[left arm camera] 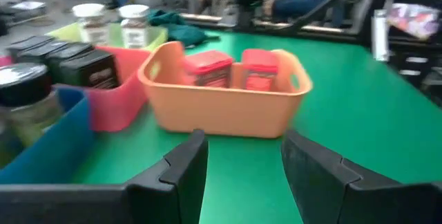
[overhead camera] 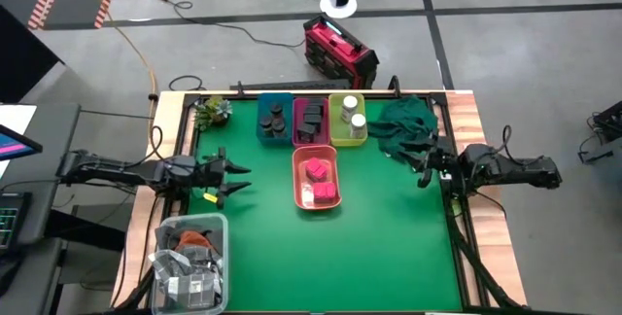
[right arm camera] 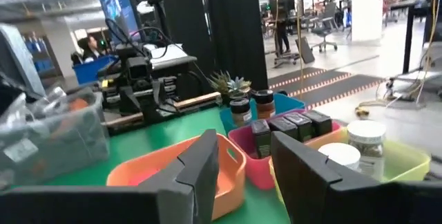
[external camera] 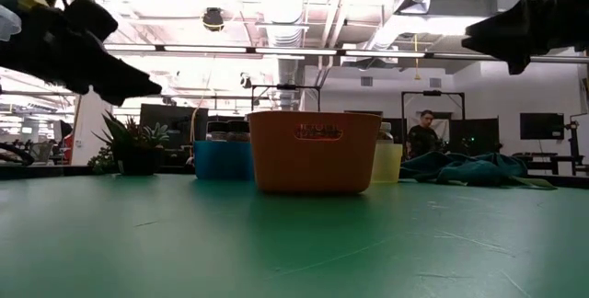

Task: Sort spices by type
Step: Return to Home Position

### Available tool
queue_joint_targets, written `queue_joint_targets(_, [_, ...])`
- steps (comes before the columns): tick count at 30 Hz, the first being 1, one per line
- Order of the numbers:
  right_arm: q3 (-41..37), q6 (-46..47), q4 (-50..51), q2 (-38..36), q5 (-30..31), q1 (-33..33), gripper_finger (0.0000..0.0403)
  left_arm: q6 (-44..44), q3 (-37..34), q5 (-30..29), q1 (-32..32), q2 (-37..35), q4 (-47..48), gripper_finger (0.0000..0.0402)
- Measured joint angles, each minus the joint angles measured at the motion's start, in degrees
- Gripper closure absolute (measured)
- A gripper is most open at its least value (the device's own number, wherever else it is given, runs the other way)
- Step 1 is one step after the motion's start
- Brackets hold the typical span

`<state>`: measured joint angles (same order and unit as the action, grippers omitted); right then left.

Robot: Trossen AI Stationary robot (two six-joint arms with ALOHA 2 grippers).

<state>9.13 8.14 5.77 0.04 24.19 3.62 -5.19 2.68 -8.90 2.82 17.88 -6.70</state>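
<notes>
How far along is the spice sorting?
Sorting looks done: round jars in the blue bin, boxy packs in the pink bin, white-capped bottles in the yellow bin, red blocks in the orange bin. Nothing is in hand: left gripper and right gripper hang open, empty. No loose spice shows on the mat.

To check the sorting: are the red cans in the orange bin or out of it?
In: the red cans sit within the walls of the orange bin.

Left gripper [overhead camera: 243, 179] and right gripper [overhead camera: 417, 163] aloft at opposite sides, fingers apart, empty.
</notes>
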Motion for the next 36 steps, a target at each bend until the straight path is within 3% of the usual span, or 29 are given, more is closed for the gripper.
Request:
queue_joint_targets(11, [0.00, 3.89, 4.44, 0.65, -0.03, 0.00, 0.0241, 5.10, -0.02, 0.74, 0.54, -0.32, 1.82, 0.0228])
queue_joint_targets(18, [0.00, 3.89, 8.47, 0.65, -0.03, 0.00, 0.0241, 1.00, -0.04, 0.83, 0.54, -0.30, 4.43, 0.0228])
queue_joint_targets(36, [0.00, 3.91, 12.67, 0.65, -0.05, 0.00, 0.0241, 1.48, -0.04, 0.80, 0.54, -0.30, 5.20, 0.0228])
